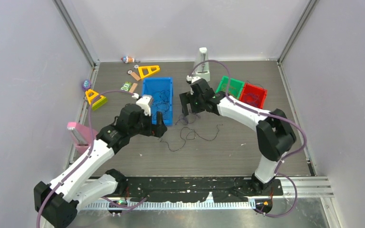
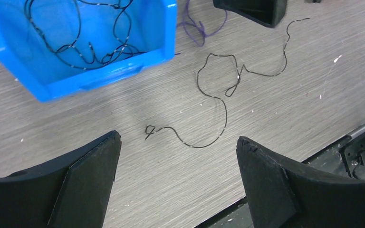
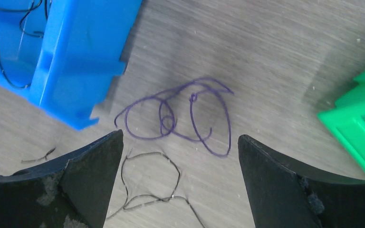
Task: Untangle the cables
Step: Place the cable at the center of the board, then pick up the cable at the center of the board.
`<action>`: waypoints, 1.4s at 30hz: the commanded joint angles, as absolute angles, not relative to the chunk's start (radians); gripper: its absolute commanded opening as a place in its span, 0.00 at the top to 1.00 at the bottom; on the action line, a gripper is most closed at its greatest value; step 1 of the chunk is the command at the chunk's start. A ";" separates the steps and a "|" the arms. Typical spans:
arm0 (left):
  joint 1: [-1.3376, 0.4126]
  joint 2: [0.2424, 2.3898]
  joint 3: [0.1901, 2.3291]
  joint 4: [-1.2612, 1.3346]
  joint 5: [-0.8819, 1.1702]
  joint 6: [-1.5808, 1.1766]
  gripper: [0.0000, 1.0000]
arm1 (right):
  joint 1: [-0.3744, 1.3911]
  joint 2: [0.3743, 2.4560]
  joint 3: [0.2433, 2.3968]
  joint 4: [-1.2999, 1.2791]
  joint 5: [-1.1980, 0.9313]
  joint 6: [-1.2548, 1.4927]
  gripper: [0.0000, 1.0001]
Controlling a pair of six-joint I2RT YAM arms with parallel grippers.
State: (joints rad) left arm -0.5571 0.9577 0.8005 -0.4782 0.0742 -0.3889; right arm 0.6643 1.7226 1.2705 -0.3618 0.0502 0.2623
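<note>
**Top external view.** The left gripper [image 1: 160, 122] and right gripper [image 1: 186, 109] both hover low over the table. They flank the near corner of the blue bin [image 1: 145, 102]. A loose black cable [image 1: 190, 135] lies on the table between them, on the near side. A purple cable appears faintly under the right gripper, though this view is too coarse to confirm it.

**Left wrist view.** The left gripper [image 2: 178, 137] is spread wide and holds nothing. The black cable [image 2: 225, 116] lies just ahead of its fingertips. Its long axis runs ahead and to the right, toward the other arm. More black cables [image 2: 76, 47] lie coiled inside the blue bin [image 2: 123, 71], ahead and to the left.

**Right wrist view.** The right gripper [image 3: 179, 136] is also spread and empty. The purple cable [image 3: 193, 97] lies just ahead, centred between its fingers, in overlapping loops with a small knot. Only this view shows the crossings. The right arm is nearer, so the purple cable is judged to be its pick. A green bin [image 3: 356, 123] stands to the right.
</note>
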 commanded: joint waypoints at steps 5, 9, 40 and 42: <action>-0.541 0.843 0.799 -0.484 -0.078 -0.390 0.03 | 0.739 1.941 1.470 -0.383 0.145 0.249 0.05; -0.529 0.847 0.812 -0.489 -0.074 -0.375 0.03 | 0.757 1.979 1.463 -0.416 0.189 0.269 0.05; -0.688 1.078 0.847 -0.387 0.026 -0.414 0.05 | 0.226 1.394 1.170 -0.437 0.058 0.348 0.95; -0.719 1.117 0.864 -0.395 -0.024 -0.436 0.04 | 0.155 1.402 1.153 -0.413 0.043 0.379 0.94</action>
State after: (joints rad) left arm -0.6674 1.0698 0.7948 -0.4496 0.0471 -0.3943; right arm 0.2520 1.3991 1.1919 -0.4274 0.0868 0.3302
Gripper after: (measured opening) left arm 0.949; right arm 0.077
